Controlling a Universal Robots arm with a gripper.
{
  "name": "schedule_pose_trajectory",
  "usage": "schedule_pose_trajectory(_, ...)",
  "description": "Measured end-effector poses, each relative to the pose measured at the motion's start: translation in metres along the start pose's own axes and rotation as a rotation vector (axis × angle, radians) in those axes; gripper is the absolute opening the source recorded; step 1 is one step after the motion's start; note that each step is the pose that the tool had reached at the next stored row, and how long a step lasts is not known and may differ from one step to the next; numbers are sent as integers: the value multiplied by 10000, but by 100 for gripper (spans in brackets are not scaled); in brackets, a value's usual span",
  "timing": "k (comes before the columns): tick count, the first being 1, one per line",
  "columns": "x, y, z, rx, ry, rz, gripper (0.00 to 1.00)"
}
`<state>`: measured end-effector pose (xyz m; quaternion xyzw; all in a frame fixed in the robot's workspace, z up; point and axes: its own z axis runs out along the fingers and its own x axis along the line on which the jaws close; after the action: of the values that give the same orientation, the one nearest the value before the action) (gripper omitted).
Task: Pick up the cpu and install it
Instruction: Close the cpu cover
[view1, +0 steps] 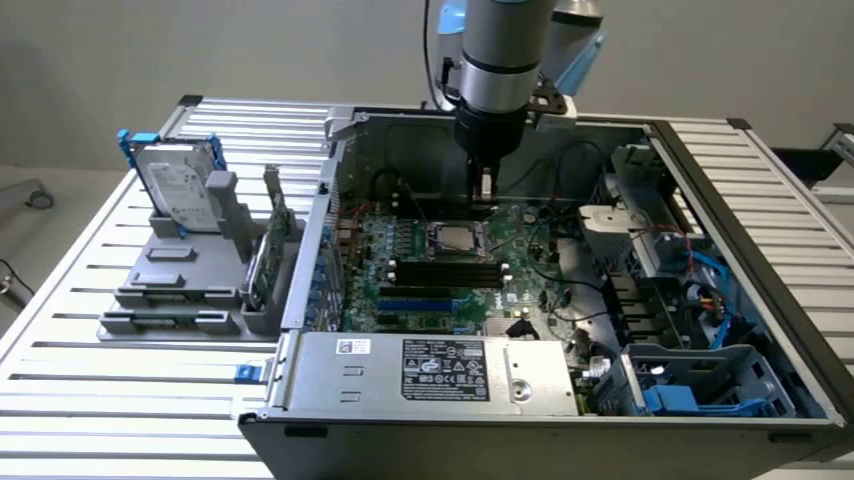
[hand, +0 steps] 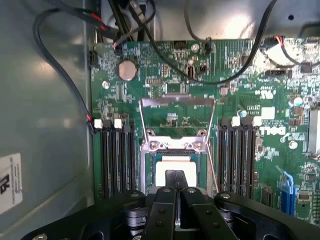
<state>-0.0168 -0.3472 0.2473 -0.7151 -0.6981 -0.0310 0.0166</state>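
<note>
Wrist view: black fingers (hand: 165, 205) closed; flat, pale square cpu (hand: 161, 175) beneath.

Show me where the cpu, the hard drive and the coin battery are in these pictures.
cpu (hand: 161, 172), wrist view, on its pale top.
hard drive (view1: 178, 183), exterior view, on its silver labelled face.
coin battery (hand: 127, 70), wrist view, on the middle of its round face.

Surface (view1: 80, 400): slatted silver metal, ribs running across exterior view. Open computer case (view1: 534, 440) sits on it, upper side uncovered, taking middle and exterior view's right. Grey holder (view1: 187, 285) rests on slats just beside case, at exterior view's left. Strip of slats shows past case's far right edge.
</note>
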Motion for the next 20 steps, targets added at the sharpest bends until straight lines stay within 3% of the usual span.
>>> schedule_pose_trajectory(9,-25,403,-126,3,126,3,11)
schedule_pose_trajectory(11,-26,449,-128,4,125,1,11)
schedule_pose_trajectory(20,-49,841,-138,7,187,4,11)
